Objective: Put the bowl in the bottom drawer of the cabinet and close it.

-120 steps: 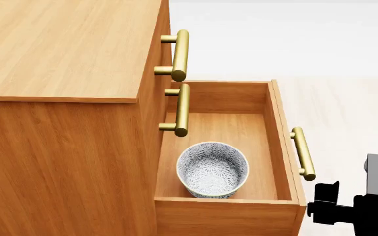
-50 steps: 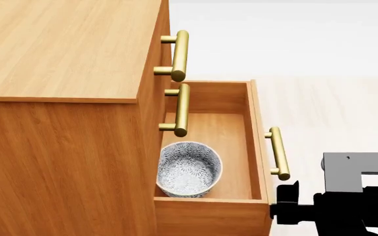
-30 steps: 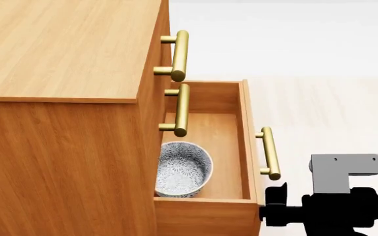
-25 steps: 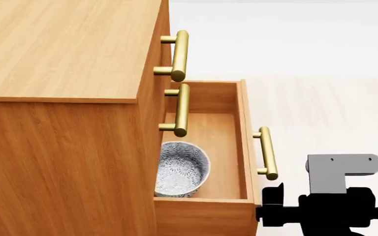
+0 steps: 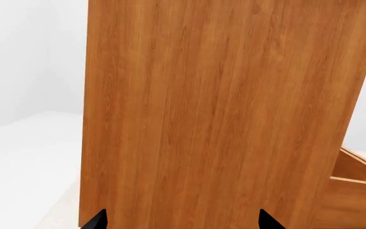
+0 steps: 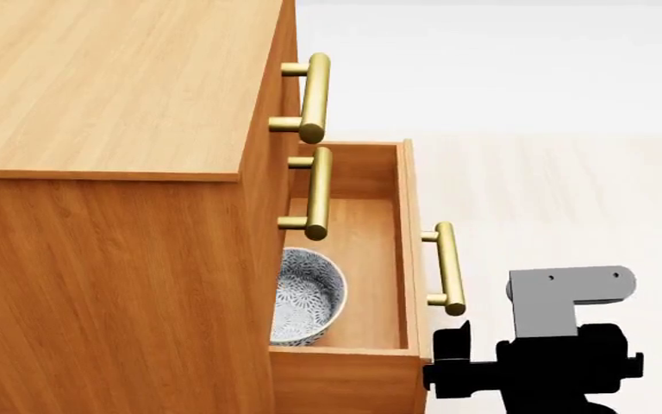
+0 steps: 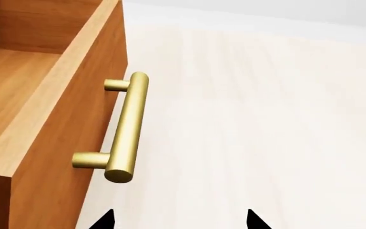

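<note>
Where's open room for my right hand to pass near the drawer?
Bare pale floor lies open beyond the bottom drawer's front and its handle. Inside, only a narrow strip of drawer floor shows beside the bowl; the cabinet crowds that side.

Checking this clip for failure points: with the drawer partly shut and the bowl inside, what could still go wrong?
1. The right tool sits at the near corner of the bottom drawer, not its middle, so an off-centre push might skew it or slip off.
2. The bowl is already half under the cabinet; a hard push could slide or tip it.
3. The drawer could be left short of flush, with the handle not gripped.
</note>
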Available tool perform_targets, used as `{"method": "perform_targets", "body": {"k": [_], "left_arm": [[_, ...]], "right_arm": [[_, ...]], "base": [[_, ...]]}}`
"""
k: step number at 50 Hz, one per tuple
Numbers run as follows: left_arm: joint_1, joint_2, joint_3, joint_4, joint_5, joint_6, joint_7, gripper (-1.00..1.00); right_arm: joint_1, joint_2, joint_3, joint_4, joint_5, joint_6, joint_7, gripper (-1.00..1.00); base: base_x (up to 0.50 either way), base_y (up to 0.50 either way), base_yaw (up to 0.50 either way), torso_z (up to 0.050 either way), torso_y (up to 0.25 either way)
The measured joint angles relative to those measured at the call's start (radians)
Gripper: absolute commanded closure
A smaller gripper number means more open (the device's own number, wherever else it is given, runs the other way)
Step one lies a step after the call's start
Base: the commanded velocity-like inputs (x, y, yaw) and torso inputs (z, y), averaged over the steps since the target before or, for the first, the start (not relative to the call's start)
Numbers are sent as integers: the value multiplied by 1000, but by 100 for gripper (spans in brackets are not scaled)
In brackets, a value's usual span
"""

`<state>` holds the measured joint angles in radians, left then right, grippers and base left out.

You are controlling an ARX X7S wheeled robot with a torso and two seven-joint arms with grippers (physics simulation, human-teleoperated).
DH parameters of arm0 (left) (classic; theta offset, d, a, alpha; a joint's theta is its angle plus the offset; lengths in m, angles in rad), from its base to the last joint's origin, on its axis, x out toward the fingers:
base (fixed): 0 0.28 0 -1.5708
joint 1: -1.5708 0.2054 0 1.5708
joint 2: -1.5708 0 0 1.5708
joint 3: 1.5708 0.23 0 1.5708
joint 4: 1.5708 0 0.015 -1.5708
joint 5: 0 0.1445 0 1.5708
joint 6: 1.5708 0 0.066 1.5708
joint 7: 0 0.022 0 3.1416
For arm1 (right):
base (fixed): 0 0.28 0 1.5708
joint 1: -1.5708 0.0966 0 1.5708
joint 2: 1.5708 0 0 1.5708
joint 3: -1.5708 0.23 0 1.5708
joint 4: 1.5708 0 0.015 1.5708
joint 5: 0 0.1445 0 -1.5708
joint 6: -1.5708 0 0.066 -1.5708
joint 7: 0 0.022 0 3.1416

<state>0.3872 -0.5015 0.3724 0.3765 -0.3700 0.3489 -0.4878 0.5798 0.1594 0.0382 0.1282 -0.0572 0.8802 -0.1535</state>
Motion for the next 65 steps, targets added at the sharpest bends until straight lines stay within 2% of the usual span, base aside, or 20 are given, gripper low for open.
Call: {"method": "perform_targets", "body": {"k": [65], "left_arm": [[0, -7, 4, 1, -12, 11, -2, -100]], "right_arm": [[25, -75, -92, 56, 83, -8, 33, -100]], "base": [[0, 0, 0, 0, 0]]}}
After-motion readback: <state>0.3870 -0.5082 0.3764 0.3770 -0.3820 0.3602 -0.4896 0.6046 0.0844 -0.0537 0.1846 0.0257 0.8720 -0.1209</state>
